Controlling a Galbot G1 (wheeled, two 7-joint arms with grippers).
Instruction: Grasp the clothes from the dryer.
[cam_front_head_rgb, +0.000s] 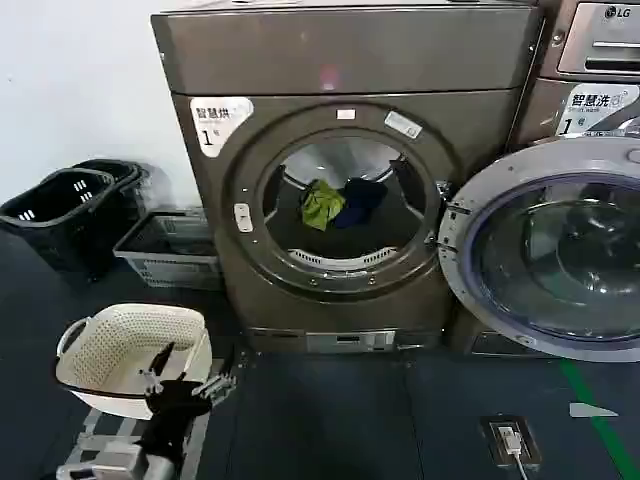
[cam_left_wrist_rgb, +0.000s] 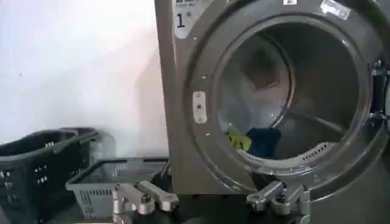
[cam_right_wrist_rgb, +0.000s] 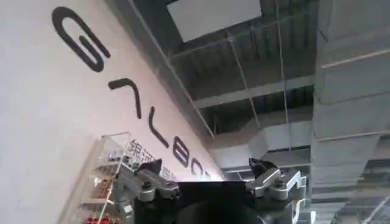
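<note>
Clothes (cam_front_head_rgb: 340, 203) lie ungrasped in the dryer (cam_front_head_rgb: 340, 180); your left gripper (cam_front_head_rgb: 190, 375), fingers wide and empty, waits near the white basket (cam_front_head_rgb: 110, 335).

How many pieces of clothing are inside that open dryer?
2: an olive-green garment on the left of the drum floor and a dark navy garment touching it on the right. More might lie hidden below the dryer's rim.

Two black baskets (cam_front_head_rgb: 62, 205) stood nested against the white wall (cam_front_head_rgb: 70, 80), with a grey crate (cam_front_head_rgb: 165, 250) just beside them on the dark floor (cam_front_head_rgb: 340, 420). A white perforated basket (cam_front_head_rgb: 125, 345) sat nearer. A second machine (cam_front_head_rgb: 590, 70) stood beside the first. A floor socket (cam_front_head_rgb: 512, 440) lay near a green floor stripe (cam_front_head_rgb: 598, 420).
</note>
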